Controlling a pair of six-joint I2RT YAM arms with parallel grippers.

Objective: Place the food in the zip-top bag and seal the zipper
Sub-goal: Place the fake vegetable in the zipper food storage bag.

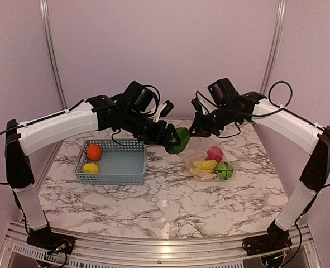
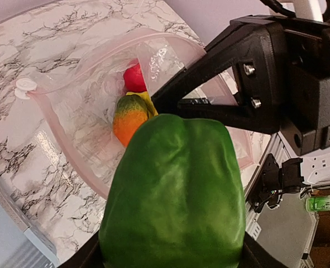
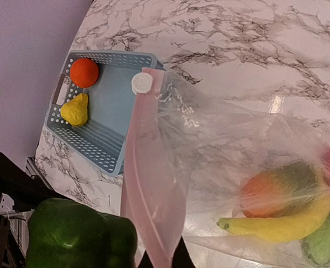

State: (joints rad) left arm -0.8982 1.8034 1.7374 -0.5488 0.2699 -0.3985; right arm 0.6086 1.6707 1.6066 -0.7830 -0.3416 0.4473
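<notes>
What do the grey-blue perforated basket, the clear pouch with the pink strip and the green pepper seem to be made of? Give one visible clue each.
Grey-blue perforated basket: rigid moulded plastic, matte; even rows of holes.
Clear pouch with pink strip: thin glossy plastic film; it crinkles and shows fruit through.
Green pepper: likely smooth plastic or rubber; soft sheen, uniform colour.

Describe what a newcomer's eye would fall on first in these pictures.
A big green pepper, clamped in the left gripper, hangs at the open bag. The right gripper pinches the bag's pink strip, holding the mouth open. To the left, an orange and pear sit in the blue basket.
</notes>
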